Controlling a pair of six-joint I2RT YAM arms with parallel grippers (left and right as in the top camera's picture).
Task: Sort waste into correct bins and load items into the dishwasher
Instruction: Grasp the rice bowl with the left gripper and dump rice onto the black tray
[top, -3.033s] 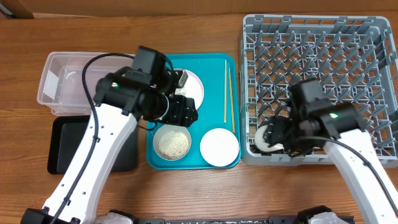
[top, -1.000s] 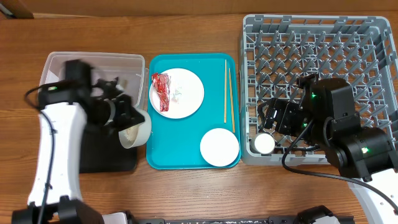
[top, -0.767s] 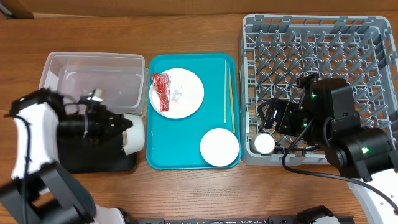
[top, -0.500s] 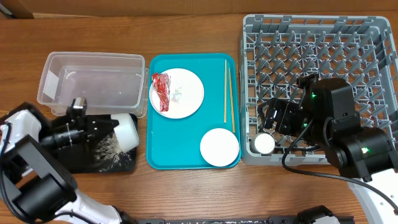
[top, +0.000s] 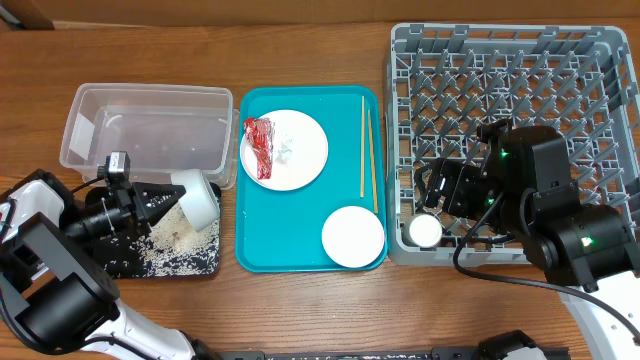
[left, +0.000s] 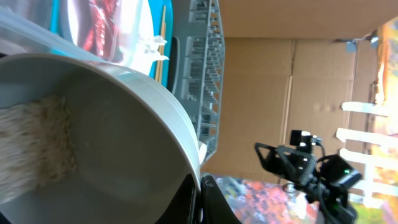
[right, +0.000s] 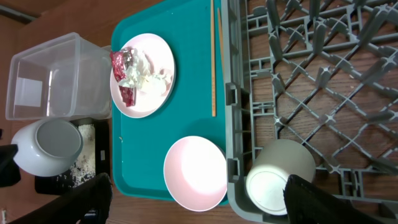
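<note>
My left gripper (top: 168, 200) is shut on the rim of the grey-white bowl (top: 197, 198), which is tipped on its side over the black tray (top: 205, 272). Rice grains (top: 165, 245) lie scattered on that tray, and some rice clings inside the bowl (left: 37, 155). The red wrapper (top: 258, 148) and white tissue (right: 146, 76) sit on the white plate (top: 300, 160). Two chopsticks (top: 366, 145) and the pink bowl (top: 353, 236) rest on the teal tray. My right gripper (top: 440, 195) hangs open above the white cup (top: 424, 231), which lies in the dish rack's (top: 520, 70) front-left corner.
The clear tub (top: 150, 125) stands just behind the black tray. The teal tray (top: 300, 225) lies between the bins and the rack. The wooden table (top: 300, 300) runs along the front.
My left arm swung the bowl from the teal tray to over the black tray and tipped it. Rice has spilled onto the tray. The right arm has moved up.
</note>
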